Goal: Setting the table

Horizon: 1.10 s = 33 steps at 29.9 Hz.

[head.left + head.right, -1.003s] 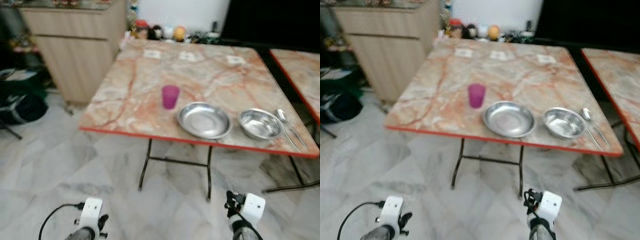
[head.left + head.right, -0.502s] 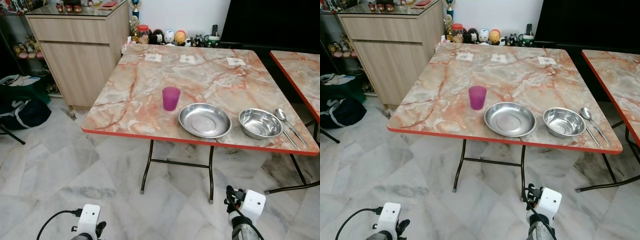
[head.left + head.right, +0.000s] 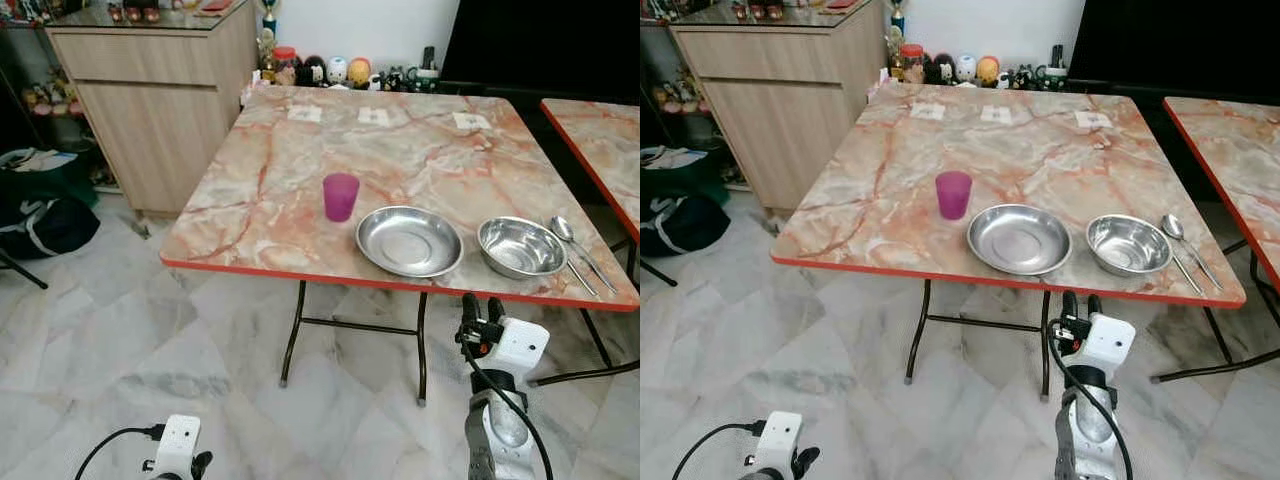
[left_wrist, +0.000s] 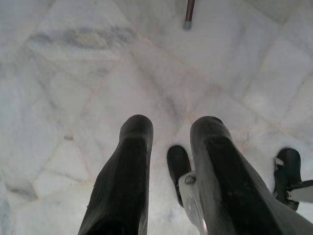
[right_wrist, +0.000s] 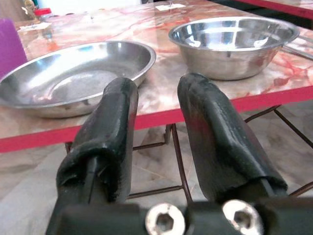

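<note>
While I am watching from the head camera, the right hand (image 3: pixel 478 306) is hanging just in front of and slightly above the red front edge of the worktop (image 3: pixel 270 190), fingers pointing up, set a little apart and gripping nothing. Through its wrist camera the two black fingers (image 5: pixel 105 132) are framing the edge, with the steel plate (image 5: pixel 73 73) and the steel bowl (image 5: pixel 232 41) sitting just beyond them.

On the worktop the steel plate (image 3: pixel 409 240) is lying near the front edge, forward and slightly to the left of the right hand. The steel bowl (image 3: pixel 521 247) is sitting just beside it on the right, apart from it, almost straight ahead of the hand. A spoon (image 3: pixel 577 246) is lying just right of the bowl, its long axis running from the far side toward the front edge, beside another thin utensil I cannot identify. The purple cup (image 3: pixel 340 196) is standing upright just behind and left of the plate.

The left hand (image 4: pixel 171 161) is hanging low over the marble floor (image 3: pixel 120 330), fingers narrowly apart, empty.

I am judging the right arm the nearer one to every piece; it needs to pass over the edge first.
</note>
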{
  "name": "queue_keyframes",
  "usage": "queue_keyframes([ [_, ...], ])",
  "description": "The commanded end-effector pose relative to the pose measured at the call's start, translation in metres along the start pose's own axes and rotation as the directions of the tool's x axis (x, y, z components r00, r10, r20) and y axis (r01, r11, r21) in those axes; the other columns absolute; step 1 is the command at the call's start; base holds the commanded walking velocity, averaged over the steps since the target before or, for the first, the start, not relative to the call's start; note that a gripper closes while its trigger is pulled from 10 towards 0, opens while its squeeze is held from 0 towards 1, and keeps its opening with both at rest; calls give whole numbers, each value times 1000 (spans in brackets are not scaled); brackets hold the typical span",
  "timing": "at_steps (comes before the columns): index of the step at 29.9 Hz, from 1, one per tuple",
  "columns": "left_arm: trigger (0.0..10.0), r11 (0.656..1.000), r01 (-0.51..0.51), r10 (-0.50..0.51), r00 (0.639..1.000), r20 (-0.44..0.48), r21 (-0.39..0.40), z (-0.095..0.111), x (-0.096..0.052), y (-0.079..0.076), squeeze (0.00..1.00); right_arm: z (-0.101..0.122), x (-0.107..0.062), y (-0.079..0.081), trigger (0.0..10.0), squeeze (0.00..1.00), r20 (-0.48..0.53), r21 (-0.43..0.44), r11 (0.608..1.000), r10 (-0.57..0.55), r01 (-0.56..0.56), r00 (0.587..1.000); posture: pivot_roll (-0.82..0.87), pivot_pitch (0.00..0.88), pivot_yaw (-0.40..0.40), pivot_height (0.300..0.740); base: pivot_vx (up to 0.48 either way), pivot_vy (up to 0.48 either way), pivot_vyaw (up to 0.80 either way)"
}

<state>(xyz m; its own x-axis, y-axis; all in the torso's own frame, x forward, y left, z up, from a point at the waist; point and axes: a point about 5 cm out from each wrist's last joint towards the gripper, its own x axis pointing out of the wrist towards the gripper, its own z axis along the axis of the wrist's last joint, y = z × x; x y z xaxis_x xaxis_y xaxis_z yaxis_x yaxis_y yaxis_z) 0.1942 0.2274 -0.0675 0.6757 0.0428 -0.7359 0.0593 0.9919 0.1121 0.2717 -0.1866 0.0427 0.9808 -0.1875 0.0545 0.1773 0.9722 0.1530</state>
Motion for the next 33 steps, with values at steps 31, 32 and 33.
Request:
queue_keyframes([
  [31, 10000, 1000, 10, -11, 1000, 10, 18, 2, 0, -1, 0, 10, 4, -1, 10000, 0, -3, 36, 999, -22, 22, 1000, 63, 0, -40, 740, 24, 46, 77],
  [32, 10000, 1000, 12, -12, 1000, 12, 18, 2, 0, -2, 0, 10, 4, 0, 10000, 0, 0, 32, 999, -15, 15, 1000, 63, 0, -40, 740, 281, 0, 0],
  [33, 10000, 1000, 12, -12, 1000, 12, 18, 2, 0, -2, 0, 10, 4, 0, 10000, 0, 0, 32, 999, -15, 15, 1000, 63, 0, -40, 740, 281, 0, 0],
])
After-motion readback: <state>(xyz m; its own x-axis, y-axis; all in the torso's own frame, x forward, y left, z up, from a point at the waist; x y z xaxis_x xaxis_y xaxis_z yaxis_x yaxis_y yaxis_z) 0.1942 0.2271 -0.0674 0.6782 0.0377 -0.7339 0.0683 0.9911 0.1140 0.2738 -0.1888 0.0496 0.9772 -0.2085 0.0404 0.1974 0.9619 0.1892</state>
